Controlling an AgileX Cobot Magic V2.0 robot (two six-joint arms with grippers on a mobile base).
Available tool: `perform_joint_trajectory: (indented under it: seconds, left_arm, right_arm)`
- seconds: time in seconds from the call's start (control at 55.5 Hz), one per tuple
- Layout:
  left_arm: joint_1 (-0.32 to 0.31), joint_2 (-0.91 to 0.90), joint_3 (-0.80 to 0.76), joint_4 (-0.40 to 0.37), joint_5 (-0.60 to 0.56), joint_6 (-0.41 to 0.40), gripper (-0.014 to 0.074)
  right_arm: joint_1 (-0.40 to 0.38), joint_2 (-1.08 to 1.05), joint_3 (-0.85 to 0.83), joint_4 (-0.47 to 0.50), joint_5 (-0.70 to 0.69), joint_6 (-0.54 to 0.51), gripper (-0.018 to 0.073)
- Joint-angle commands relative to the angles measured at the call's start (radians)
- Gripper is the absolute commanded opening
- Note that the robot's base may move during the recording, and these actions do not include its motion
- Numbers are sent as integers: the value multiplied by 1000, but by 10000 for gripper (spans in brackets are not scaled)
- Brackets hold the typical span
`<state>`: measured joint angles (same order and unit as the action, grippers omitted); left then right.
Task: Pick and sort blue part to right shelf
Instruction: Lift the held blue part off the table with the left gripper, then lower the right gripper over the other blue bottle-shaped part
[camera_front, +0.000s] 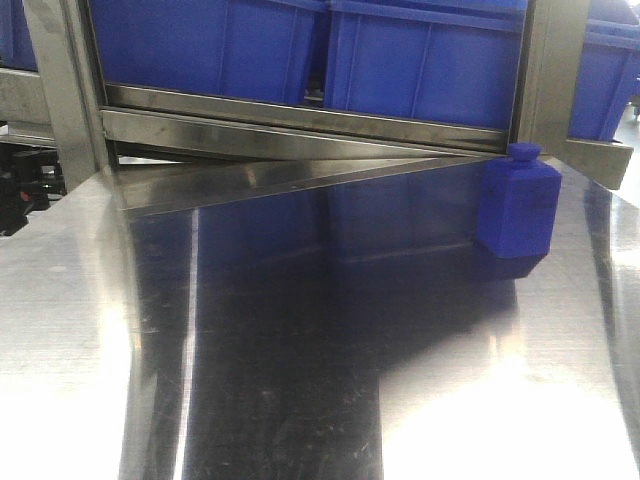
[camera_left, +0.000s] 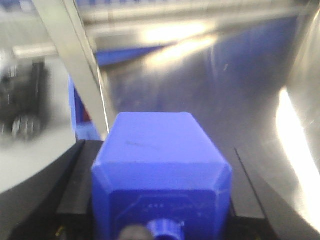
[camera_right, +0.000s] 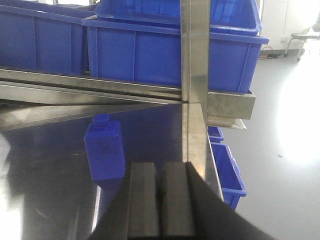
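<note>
A blue part (camera_front: 517, 205) shaped like a little bottle is standing up straight on the shiny steel table (camera_front: 300, 380). It is sitting at the right side of the table, near the back. It is just beside the metal post (camera_front: 545, 70) of the shelf, and its small round cap is pointing up. Nothing is touching it.

Big blue bins (camera_front: 420, 60) are sitting in a row on the shelf above the table.

In the right wrist view, the right gripper (camera_right: 161, 167) is hanging over the table with its two black fingers (camera_right: 145, 200) pressed together. It is holding nothing. The same blue part (camera_right: 104, 147) is standing ahead of it and a bit to the left, and the two are not touching. The post (camera_right: 195, 75) is rising just to the right of the fingers.

In the left wrist view, the left gripper (camera_left: 159, 147) is holding another blue part (camera_left: 160, 160) between its black fingers (camera_left: 75, 185). This part is lying with its cap (camera_left: 165, 227) pointing back at the camera. The picture is blurry, but the fingers seem to be pressing on both of its sides. It is filling the whole gap between them.
</note>
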<state>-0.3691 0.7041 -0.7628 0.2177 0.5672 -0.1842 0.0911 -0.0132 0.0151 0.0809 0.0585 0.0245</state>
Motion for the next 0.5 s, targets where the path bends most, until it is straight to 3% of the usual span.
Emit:
perform_joint_trajectory:
  seconds: [0.0,0.234,0.486]
  left_arm:
    - [-7,-128,65,16,-154,-4,262]
    - [-7,-400,238,16,-199,-10,262]
    - [-7,-503,269,16,-193,-12,262]
  right_arm:
    - [-3,-12,-81,11,-26,-6,41]
    - [-3,121,-302,11,180,-6,41]
    - [34,516,-720,14,467,-34,63]
